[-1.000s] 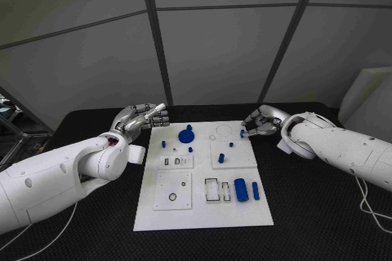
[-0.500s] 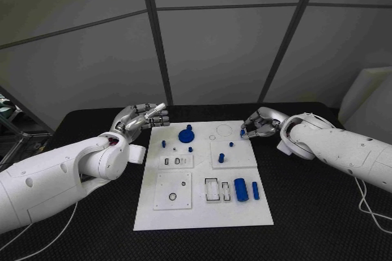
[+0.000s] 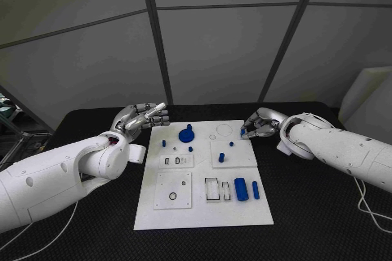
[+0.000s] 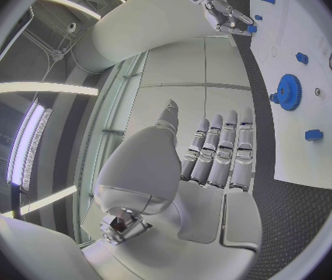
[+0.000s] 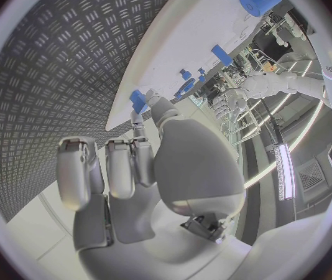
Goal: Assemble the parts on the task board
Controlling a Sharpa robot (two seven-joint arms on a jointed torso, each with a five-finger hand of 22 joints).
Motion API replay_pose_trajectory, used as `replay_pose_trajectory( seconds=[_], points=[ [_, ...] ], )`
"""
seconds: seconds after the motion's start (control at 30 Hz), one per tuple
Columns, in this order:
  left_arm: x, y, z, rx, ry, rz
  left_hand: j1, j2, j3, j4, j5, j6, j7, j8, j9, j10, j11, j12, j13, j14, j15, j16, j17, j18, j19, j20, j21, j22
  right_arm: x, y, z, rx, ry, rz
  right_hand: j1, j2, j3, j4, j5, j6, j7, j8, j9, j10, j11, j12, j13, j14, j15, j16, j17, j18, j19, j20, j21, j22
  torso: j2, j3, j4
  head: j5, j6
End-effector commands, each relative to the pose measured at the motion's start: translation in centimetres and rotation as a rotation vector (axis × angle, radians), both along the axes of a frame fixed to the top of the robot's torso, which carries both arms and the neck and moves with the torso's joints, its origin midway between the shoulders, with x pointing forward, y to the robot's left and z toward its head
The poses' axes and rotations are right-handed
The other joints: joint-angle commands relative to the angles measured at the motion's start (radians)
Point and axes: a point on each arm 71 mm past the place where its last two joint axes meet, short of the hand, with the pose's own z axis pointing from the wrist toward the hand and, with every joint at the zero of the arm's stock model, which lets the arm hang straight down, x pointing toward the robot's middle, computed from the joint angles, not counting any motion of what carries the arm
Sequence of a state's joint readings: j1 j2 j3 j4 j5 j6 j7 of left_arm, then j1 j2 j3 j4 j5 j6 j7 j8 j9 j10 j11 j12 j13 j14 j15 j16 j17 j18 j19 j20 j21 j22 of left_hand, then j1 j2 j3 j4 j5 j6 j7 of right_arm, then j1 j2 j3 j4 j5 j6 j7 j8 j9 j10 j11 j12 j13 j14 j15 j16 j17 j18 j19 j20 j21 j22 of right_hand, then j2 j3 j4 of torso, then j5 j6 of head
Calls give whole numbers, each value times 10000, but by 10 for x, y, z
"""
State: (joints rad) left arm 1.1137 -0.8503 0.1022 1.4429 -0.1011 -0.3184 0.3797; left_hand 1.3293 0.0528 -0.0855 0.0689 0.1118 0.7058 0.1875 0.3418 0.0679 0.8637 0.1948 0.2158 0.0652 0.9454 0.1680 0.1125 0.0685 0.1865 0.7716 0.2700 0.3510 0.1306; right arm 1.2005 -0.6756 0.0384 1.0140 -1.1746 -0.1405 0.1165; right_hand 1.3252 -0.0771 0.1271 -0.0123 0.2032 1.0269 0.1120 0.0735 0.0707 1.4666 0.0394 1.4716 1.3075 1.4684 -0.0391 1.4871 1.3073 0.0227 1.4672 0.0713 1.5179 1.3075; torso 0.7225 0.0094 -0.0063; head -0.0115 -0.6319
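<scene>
— How much is assembled?
— Little, it seems: blue parts [image 3: 241, 189] lie loose on the task board [image 3: 204, 215]. One small part [image 3: 242, 134] is pinched by the right hand [image 3: 258, 125] at its far edge; nothing is held by the left hand [image 3: 144, 117], partly open.
</scene>
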Motion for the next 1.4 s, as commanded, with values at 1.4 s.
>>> replay_pose_trajectory(
  seconds=[1.4],
  points=[
    [-1, 4, 2, 2, -55, -64, 48, 226, 28, -152, 29, 33, 463, -113, -17, 82, 1, -114, -12, -67, -19, -86, -2, -58, -24, 5, -23, -38, -29, 42, 28, 630, -2082, -221, -219, 853, 533, -310, 877, 935, -213, 8, 93, 511, -283, 175, 1771, 657, -195, 126, 883, -115, 774, -177, 279, 2121, -73, -19, -34, -3, 34]
  ],
)
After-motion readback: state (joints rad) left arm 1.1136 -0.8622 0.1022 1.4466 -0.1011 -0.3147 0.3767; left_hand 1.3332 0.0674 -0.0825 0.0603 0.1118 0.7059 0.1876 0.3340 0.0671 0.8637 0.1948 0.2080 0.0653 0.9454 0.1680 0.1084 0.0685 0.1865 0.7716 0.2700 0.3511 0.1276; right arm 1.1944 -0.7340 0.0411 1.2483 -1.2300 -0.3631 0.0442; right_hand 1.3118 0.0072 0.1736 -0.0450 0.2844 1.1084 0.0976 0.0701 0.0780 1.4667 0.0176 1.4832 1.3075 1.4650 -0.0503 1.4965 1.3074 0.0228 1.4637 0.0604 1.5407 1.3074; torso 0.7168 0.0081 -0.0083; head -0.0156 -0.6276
